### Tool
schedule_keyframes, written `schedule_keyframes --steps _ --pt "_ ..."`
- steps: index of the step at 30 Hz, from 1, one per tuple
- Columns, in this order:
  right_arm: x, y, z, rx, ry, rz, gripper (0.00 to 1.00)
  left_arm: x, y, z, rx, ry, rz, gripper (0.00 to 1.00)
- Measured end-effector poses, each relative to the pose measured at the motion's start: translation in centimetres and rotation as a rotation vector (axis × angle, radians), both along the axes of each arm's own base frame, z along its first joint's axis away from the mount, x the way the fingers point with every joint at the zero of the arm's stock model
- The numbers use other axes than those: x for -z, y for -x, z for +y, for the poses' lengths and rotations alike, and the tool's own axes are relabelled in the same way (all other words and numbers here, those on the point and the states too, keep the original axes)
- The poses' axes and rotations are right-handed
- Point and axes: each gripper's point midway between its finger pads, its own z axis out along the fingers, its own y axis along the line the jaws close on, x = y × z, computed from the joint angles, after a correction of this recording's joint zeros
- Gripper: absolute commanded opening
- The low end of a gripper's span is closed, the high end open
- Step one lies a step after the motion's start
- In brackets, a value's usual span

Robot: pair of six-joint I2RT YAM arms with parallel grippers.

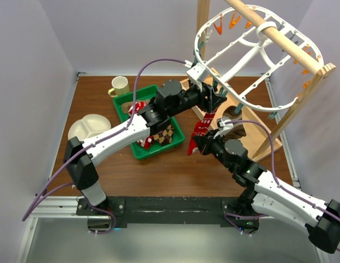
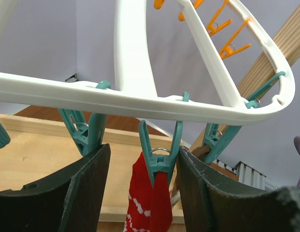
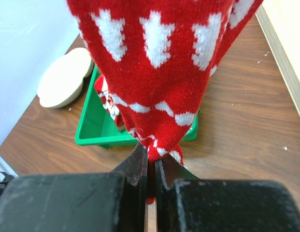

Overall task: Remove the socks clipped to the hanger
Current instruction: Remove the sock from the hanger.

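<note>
Arms of a tabletop robot meet at centre frame of the overhead view on a red sock (image 1: 205, 123) with white tree motifs; the sock hangs from a teal clip (image 2: 159, 157) on the lower rim of the white hanger (image 1: 252, 49); the hanger, tilted, is hooked over a wooden rail (image 1: 274, 30) in the upper right of that view, with orange clips (image 1: 227, 23) along its far rim; the left gripper (image 2: 142, 151) is raised to the teal clip, its dark jaws apart, one on each side of the clip's arms (whether the finger (image 2: 212, 193) at the right of the wrist frame touches the clip cannot be told); below, the right gripper (image 3: 150, 162) is clamped on the toe of the sock, jaws pressed together with only fabric between them, at lower centre of the right wrist view; the sock runs from clip down to gripper; left of centre in the overhead view, a green tray (image 1: 136, 152) on the brown table (image 1: 175, 175) holds patterned socks (image 1: 165, 134), brown checked and red among them; a pale mug (image 1: 120, 86) stands just beyond the tray's far corner; a white divided dish (image 1: 87, 127) lies near the tray's left side
</note>
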Motion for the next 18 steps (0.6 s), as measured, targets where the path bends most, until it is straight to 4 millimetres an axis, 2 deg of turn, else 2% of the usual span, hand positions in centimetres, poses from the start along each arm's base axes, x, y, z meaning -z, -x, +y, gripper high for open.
schedule_keyframes --steps 12,16,18 --pt "0.1 0.2 -0.3 0.0 0.009 0.003 0.0 -0.3 -0.6 -1.4 0.021 0.032 -0.003 0.49" --pt "0.1 0.2 -0.3 0.0 0.012 0.004 0.0 -0.2 -0.5 -1.6 0.029 0.038 0.008 0.38" --pt "0.2 0.3 -0.3 0.0 0.014 0.004 0.0 -0.4 -0.5 -1.6 0.03 0.045 0.005 0.37"
